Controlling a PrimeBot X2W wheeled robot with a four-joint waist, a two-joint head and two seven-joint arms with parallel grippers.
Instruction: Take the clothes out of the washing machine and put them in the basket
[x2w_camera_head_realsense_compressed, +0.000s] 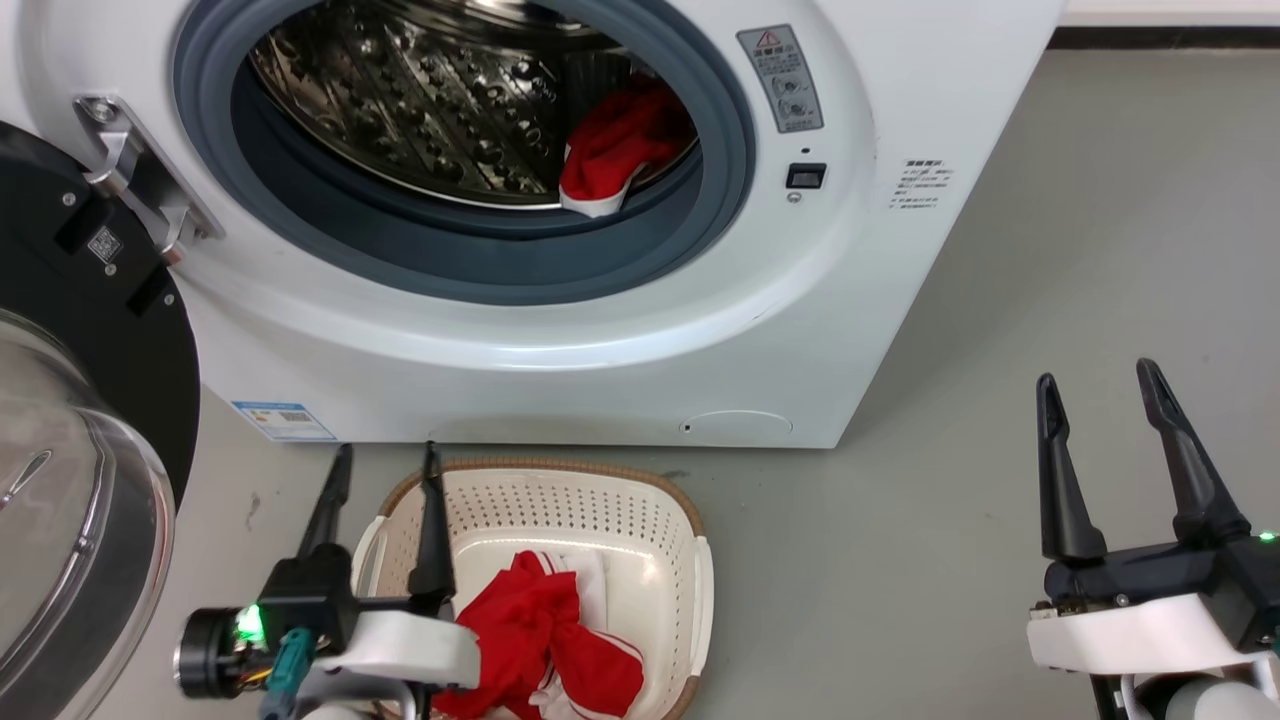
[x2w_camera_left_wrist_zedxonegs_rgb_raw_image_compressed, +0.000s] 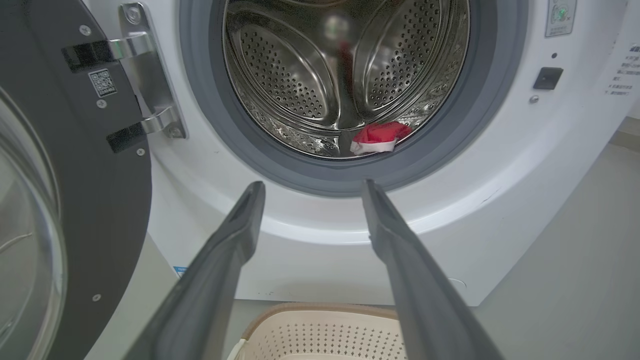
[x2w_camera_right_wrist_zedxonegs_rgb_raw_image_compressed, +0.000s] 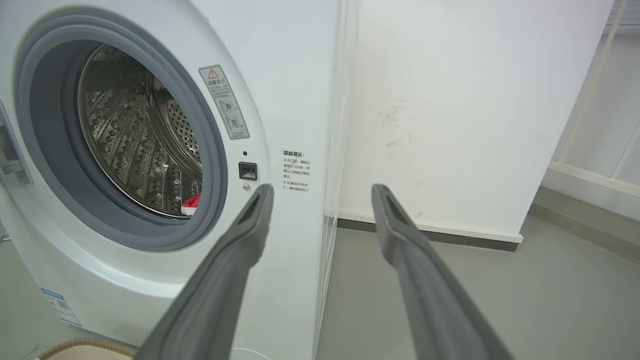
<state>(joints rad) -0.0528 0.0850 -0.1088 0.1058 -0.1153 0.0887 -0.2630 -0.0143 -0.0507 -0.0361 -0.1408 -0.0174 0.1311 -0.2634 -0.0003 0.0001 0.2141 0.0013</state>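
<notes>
On the white washing machine (x2w_camera_head_realsense_compressed: 620, 370) the round grey-rimmed porthole (x2w_camera_head_realsense_compressed: 460, 250) stands unblocked; its black-framed glass door (x2w_camera_head_realsense_compressed: 100, 340) hangs wide at left. Bare grey floor (x2w_camera_head_realsense_compressed: 900, 560) lies right of the cream perforated plastic basket (x2w_camera_head_realsense_compressed: 580, 510).

You're in a plain laundry corner here: white washing machine (x2w_camera_head_realsense_compressed: 600, 380), basket (x2w_camera_head_realsense_compressed: 560, 468) on the grey floor (x2w_camera_head_realsense_compressed: 1000, 300), bare white wall (x2w_camera_right_wrist_zedxonegs_rgb_raw_image_compressed: 450, 100).

The top of the washing machine (x2w_camera_head_realsense_compressed: 600, 370) is cut off, and its door (x2w_camera_head_realsense_compressed: 90, 480) runs off the left side. The near end of the basket (x2w_camera_head_realsense_compressed: 600, 500) is cut off too. Its warning sticker (x2w_camera_head_realsense_compressed: 780, 80) is too small to read.
</notes>
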